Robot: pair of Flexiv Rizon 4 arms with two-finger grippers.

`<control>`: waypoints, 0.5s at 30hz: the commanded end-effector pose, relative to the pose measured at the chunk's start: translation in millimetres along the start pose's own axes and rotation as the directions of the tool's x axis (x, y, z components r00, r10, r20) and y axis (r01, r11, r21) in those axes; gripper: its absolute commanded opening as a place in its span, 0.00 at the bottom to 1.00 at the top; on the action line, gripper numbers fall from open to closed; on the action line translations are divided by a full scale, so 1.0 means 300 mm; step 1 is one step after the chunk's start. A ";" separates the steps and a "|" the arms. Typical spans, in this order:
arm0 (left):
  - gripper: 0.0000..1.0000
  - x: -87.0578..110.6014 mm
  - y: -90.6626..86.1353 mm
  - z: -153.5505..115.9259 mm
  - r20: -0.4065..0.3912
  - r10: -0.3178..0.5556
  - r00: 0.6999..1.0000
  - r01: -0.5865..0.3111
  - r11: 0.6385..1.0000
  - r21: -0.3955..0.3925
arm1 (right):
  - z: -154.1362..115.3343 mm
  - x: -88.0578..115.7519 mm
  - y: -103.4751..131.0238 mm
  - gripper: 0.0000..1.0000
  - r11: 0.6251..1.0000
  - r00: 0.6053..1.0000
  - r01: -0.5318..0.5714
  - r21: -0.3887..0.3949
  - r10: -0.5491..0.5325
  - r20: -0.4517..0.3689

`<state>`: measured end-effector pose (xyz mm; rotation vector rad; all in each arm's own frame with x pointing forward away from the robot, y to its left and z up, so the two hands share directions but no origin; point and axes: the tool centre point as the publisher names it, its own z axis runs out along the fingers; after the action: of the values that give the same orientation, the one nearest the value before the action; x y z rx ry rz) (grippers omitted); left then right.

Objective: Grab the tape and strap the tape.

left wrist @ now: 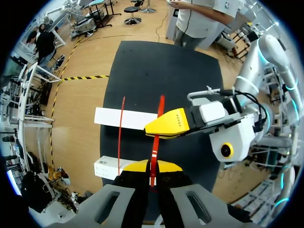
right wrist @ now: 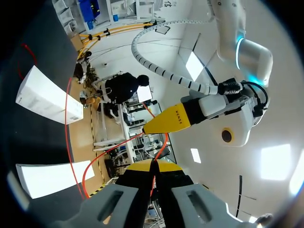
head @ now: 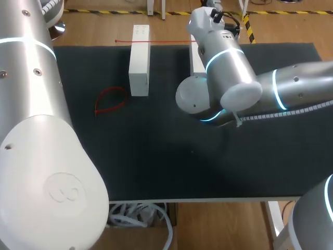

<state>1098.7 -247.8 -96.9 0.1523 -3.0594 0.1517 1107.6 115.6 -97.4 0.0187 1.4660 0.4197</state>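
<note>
A long thin red strap (head: 156, 40) lies across the far ends of two white boxes (head: 139, 62) (head: 196, 60). In the left wrist view another red strap (left wrist: 160, 109) is held up off the boxes. My left gripper (left wrist: 152, 167) is shut on this other strap. My right gripper (left wrist: 164, 129) pinches the same strap just ahead of the left fingers. The right wrist view has my right gripper (right wrist: 152, 166) shut on that strap (right wrist: 71, 118), with my left gripper (right wrist: 161, 124) close ahead of it. Both grippers are hidden in the head view.
A third red strap, closed into a loop (head: 110, 100), lies on the black mat (head: 156, 156) left of the nearer box. My right arm (head: 229, 78) reaches over the mat's middle and covers most of the second box. My left arm (head: 36, 130) fills the near left.
</note>
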 end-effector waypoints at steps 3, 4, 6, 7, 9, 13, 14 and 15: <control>0.00 -0.007 -0.012 -0.008 -0.007 -0.001 1.000 0.001 1.000 -0.010 | -0.001 -0.018 -0.009 0.00 1.000 1.000 -0.002 -0.011 0.002 -0.012; 0.00 -0.007 -0.012 -0.008 -0.007 -0.001 1.000 0.001 1.000 -0.010 | -0.001 -0.019 -0.009 0.00 1.000 1.000 -0.003 -0.013 0.003 -0.012; 0.00 -0.007 -0.012 -0.008 -0.007 -0.001 1.000 0.001 1.000 -0.010 | -0.001 -0.019 -0.009 0.00 1.000 1.000 -0.003 -0.015 0.003 -0.012; 0.00 -0.007 -0.012 -0.008 -0.007 -0.001 1.000 0.001 1.000 -0.010 | -0.001 -0.019 -0.009 0.00 1.000 1.000 -0.004 -0.016 0.004 -0.012; 0.00 -0.007 -0.012 -0.008 -0.007 -0.001 1.000 0.001 1.000 -0.010 | -0.002 -0.020 -0.009 0.00 1.000 1.000 -0.006 -0.017 0.006 -0.014; 0.00 -0.007 -0.012 -0.008 -0.007 -0.001 1.000 0.001 1.000 -0.010 | -0.002 -0.020 -0.009 0.00 1.000 1.000 -0.008 -0.021 0.007 -0.015; 0.00 -0.007 -0.012 -0.008 -0.007 -0.001 1.000 0.001 1.000 -0.010 | -0.002 -0.021 -0.008 0.00 1.000 1.000 -0.008 -0.021 0.007 -0.014; 0.00 -0.007 -0.012 -0.008 -0.007 -0.001 1.000 0.001 1.000 -0.010 | -0.002 -0.021 -0.008 0.02 1.000 1.000 -0.008 -0.022 0.007 -0.013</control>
<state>1098.7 -248.0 -97.1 0.1521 -3.0595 0.1513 1107.6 114.3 -96.3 0.0131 1.4654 0.4369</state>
